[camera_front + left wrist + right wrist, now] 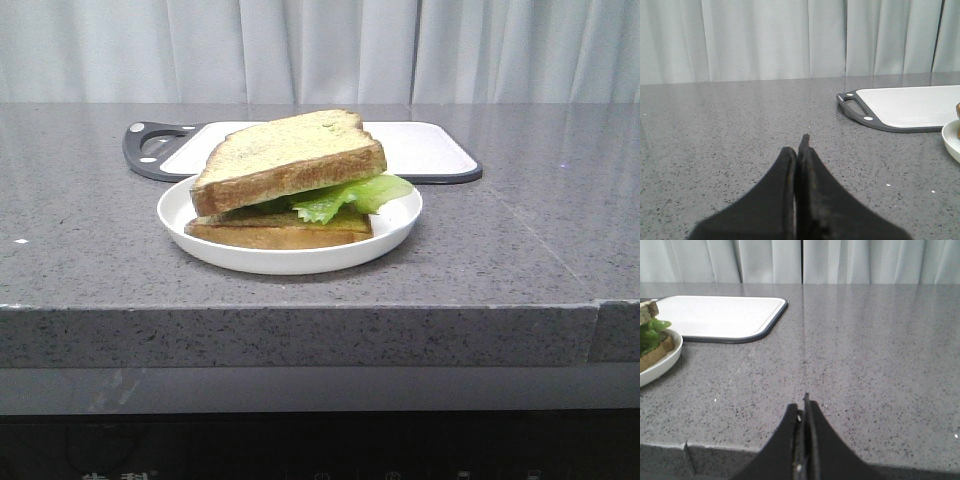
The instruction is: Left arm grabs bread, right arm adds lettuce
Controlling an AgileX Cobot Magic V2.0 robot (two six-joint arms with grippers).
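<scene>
The bread (290,155), a thick slice with a pale speckled face and brown crust, lies tilted on top of the stack on a white plate (400,220). The green ruffled lettuce (352,195) sits under it and sticks out toward the right, over a thinner slice (280,235). The right wrist view shows the lettuce (650,335) and the plate (662,365) at its edge. My left gripper (799,150) is shut and empty over bare counter. My right gripper (802,410) is shut and empty near the counter's front edge. Neither arm shows in the front view.
A white cutting board (430,150) with a dark rim and handle (150,145) lies behind the plate; it also shows in the left wrist view (910,107) and the right wrist view (720,315). The grey counter (100,250) ends in a front edge. A curtain hangs behind.
</scene>
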